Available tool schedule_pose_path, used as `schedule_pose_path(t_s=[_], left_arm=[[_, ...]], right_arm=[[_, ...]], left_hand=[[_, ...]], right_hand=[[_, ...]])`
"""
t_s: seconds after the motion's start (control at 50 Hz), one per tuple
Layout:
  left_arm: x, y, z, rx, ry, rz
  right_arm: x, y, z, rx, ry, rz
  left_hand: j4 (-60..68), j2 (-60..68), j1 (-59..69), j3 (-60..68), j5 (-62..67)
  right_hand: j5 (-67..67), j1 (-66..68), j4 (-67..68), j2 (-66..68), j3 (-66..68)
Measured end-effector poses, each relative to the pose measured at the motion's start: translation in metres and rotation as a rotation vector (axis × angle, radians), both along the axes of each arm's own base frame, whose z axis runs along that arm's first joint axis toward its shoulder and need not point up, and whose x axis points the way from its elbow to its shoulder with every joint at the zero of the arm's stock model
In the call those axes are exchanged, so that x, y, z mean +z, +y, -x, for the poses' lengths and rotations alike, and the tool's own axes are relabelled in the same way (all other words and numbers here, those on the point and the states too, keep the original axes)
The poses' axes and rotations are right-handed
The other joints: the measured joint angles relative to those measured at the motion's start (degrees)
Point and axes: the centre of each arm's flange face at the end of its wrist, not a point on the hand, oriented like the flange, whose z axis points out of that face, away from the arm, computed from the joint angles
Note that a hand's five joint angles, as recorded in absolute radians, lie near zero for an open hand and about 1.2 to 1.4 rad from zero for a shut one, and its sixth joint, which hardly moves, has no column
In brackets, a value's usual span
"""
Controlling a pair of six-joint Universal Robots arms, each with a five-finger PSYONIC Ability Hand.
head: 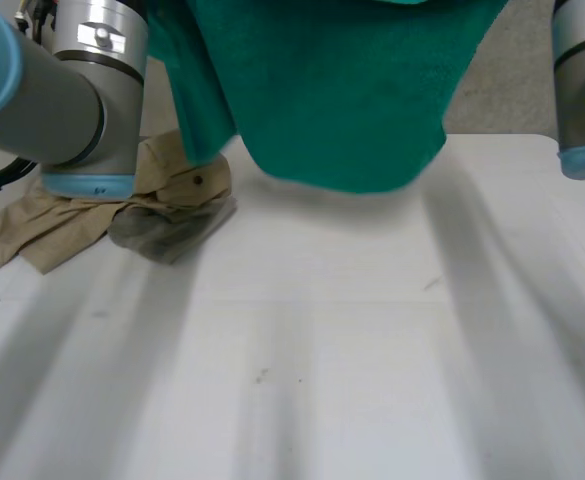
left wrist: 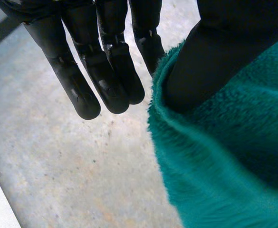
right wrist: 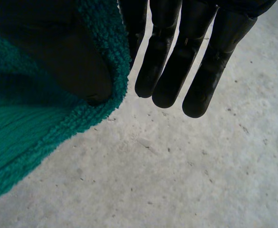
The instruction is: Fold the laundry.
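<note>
Held up nearest the head camera, the green towel (head: 342, 90) hangs spread over the far side of the white table (head: 322, 380). It is judged soft, thick, light and limp, and is best pinched along an edge near its corners. A crumpled beige garment (head: 52, 225) is partly hidden behind the left arm (head: 72, 90). The left hand (left wrist: 105, 76) and right hand (right wrist: 172, 61) are each clamped on a towel edge, thumb pressed against straight fingers.

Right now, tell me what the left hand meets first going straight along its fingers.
Probably only the grey floor; the green towel pinched in the left hand hangs beside its fingers, not ahead.
</note>
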Motion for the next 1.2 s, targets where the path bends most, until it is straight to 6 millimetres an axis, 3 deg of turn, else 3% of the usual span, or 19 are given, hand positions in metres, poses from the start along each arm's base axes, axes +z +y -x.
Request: schedule_pose_path(t_s=[0.06,0.14,0.18,0.2,0.3,0.32,0.38,0.46,0.48,0.5,0.6,0.72,0.8,0.94,1.2], left_arm=[[-0.010,0.008,-0.003,-0.016,-0.010,-0.053],[-0.077,0.024,-0.011,-0.031,-0.109,-0.294],[-0.099,0.029,-0.014,-0.031,-0.144,-0.367],[-0.122,0.034,-0.017,-0.029,-0.179,-0.437],[-0.190,0.052,-0.027,-0.023,-0.282,-0.637],[-0.212,0.056,-0.029,-0.021,-0.312,-0.694],[-0.234,0.059,-0.030,-0.020,-0.343,-0.752],[-0.268,0.063,-0.033,-0.017,-0.385,-0.837],[-0.271,0.063,-0.033,-0.016,-0.389,-0.846],[-0.274,0.064,-0.033,-0.016,-0.394,-0.855],[-0.275,0.064,-0.035,-0.008,-0.395,-0.860],[-0.265,0.062,-0.042,0.015,-0.376,-0.847],[-0.258,0.050,-0.065,0.078,-0.342,-0.853],[-0.261,0.037,-0.089,0.135,-0.317,-0.888],[-0.265,0.024,-0.101,0.007,-0.345,-0.930]], right_arm=[[-0.010,0.001,0.009,-0.005,0.016,-0.047],[-0.060,0.009,0.031,0.012,0.122,-0.286],[-0.076,0.013,0.037,0.025,0.155,-0.364],[-0.095,0.018,0.043,0.042,0.187,-0.447],[-0.160,0.045,0.059,0.113,0.296,-0.712],[-0.176,0.054,0.062,0.129,0.327,-0.768],[-0.191,0.063,0.064,0.139,0.360,-0.813],[-0.214,0.075,0.069,0.121,0.417,-0.876],[-0.216,0.075,0.072,0.102,0.422,-0.884],[-0.218,0.074,0.075,0.083,0.423,-0.889],[-0.221,0.069,0.088,0.015,0.411,-0.902],[-0.222,0.066,0.097,-0.018,0.401,-0.908],[-0.222,0.060,0.110,-0.054,0.384,-0.911],[-0.222,0.057,0.116,-0.064,0.378,-0.914],[-0.221,0.048,0.118,-0.075,0.379,-0.878]], left_hand=[[0.0,0.0,0.0,0.0,0.0],[0.0,0.0,0.0,0.0,0.0],[0.0,0.0,0.0,0.0,0.0],[0.0,0.0,0.0,0.0,0.0],[0.0,0.0,0.0,0.0,-0.1],[0.0,0.0,0.0,0.0,0.0],[0.0,0.0,0.0,0.0,0.0],[-12.5,-13.4,-9.7,-13.0,-8.4],[-12.5,-13.4,-9.7,-13.0,-8.4],[-33.0,-33.4,-32.5,-32.8,-29.4],[-45.2,-44.7,-41.0,-44.1,-41.8],[-46.9,-46.5,-42.3,-46.2,-43.9],[-46.9,-46.6,-42.3,-46.2,-43.9],[-46.5,-46.2,-42.0,-45.9,-43.5],[-43.2,-43.2,-40.4,-42.9,-39.4]], right_hand=[[0.1,0.0,0.0,0.0,0.0],[0.1,0.0,0.0,0.0,0.0],[0.1,0.0,0.0,0.0,0.0],[0.1,0.0,0.0,0.0,0.0],[0.1,0.0,0.0,0.0,0.0],[0.1,0.0,0.0,0.0,0.0],[0.1,0.0,0.0,0.0,0.0],[0.1,0.0,0.0,0.0,0.0],[0.1,0.0,0.0,0.0,0.0],[0.1,0.0,0.0,0.0,0.0],[0.1,0.0,0.0,0.0,0.0],[0.1,0.0,0.0,0.0,0.0],[0.1,0.0,0.0,0.0,0.0],[0.1,0.0,0.0,0.0,0.0],[0.1,0.0,0.0,0.0,0.0]])
